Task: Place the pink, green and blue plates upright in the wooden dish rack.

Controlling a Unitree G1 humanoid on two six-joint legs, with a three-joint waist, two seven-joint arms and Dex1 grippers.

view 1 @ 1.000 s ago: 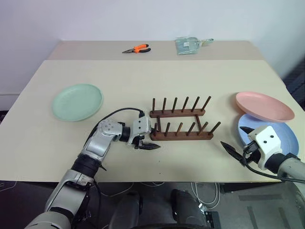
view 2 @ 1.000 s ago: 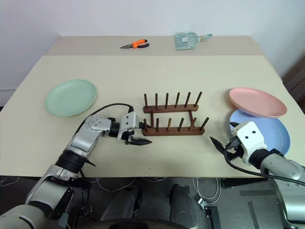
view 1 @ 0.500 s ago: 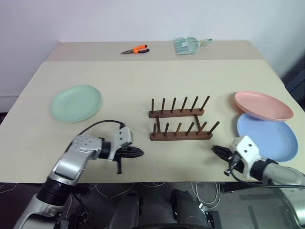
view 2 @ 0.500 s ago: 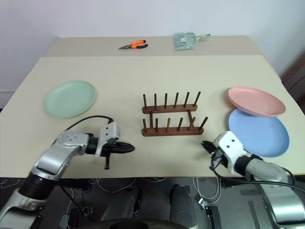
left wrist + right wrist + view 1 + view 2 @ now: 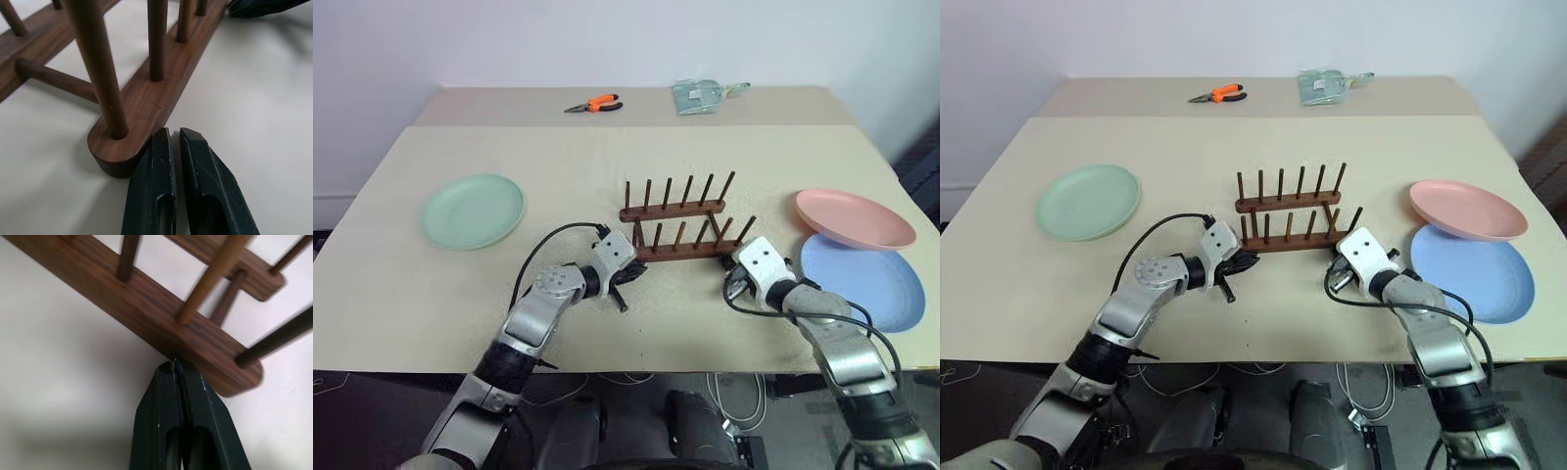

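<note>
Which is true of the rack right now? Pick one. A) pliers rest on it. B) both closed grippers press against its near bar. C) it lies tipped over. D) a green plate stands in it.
B: the rack stands with no plates in it, the shut left gripper at one end of its near bar, the shut right gripper against the other.

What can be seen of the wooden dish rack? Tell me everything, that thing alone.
The wooden dish rack is dark-brown wood: two parallel base bars joined by cross rods, each bearing six thin upright pegs. It holds no plates. It stands on the beige table, between the green plate's side and the pink and blue plates' side. The left gripper, fingers shut, touches the rounded end of the near bar; the right gripper, also shut, presses against that bar's near edge by its other end.
</note>
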